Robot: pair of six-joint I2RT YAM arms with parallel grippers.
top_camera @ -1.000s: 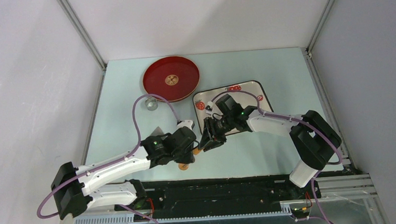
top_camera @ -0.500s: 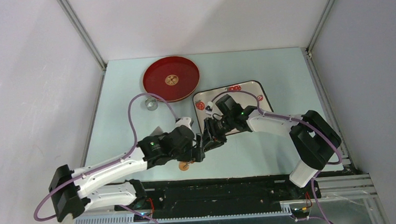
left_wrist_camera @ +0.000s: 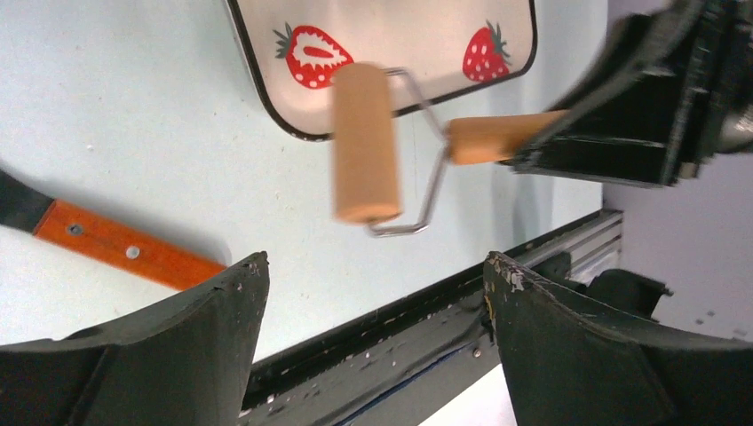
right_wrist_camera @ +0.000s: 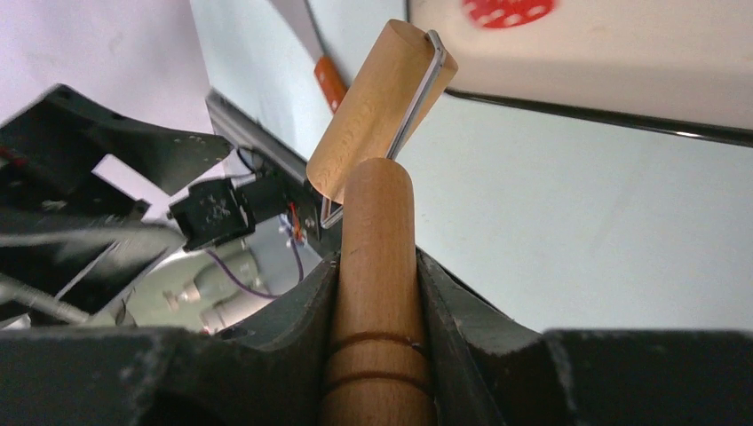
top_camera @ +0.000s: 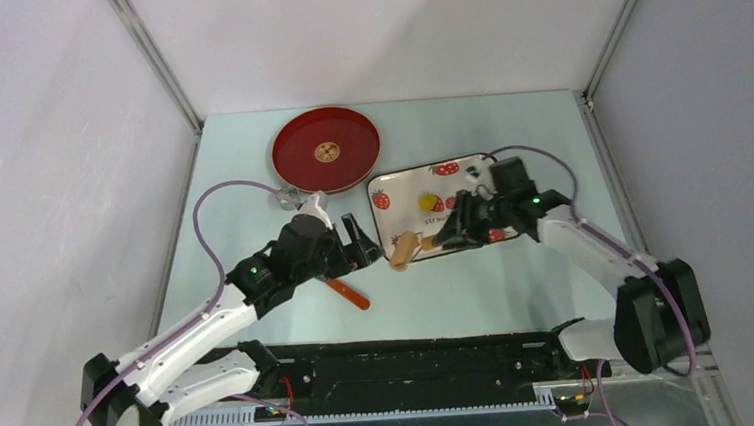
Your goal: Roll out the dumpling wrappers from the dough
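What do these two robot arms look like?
The left arm and right arm are white tubular segments linked by chunky black joints. A thin purple cable loops along each, and a small green light glows near each wrist. The fingers are broad, black and curved.

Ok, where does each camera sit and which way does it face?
Top external: above, behind the bases, looking down on the table; both arms show, left gripper and right gripper.
Left wrist: on the left arm, facing down past its open fingers at the wooden roller and strawberry tray.
Right wrist: faces along the roller handle clamped between its fingers.
Shared: wooden roller and strawberry tray in all three.
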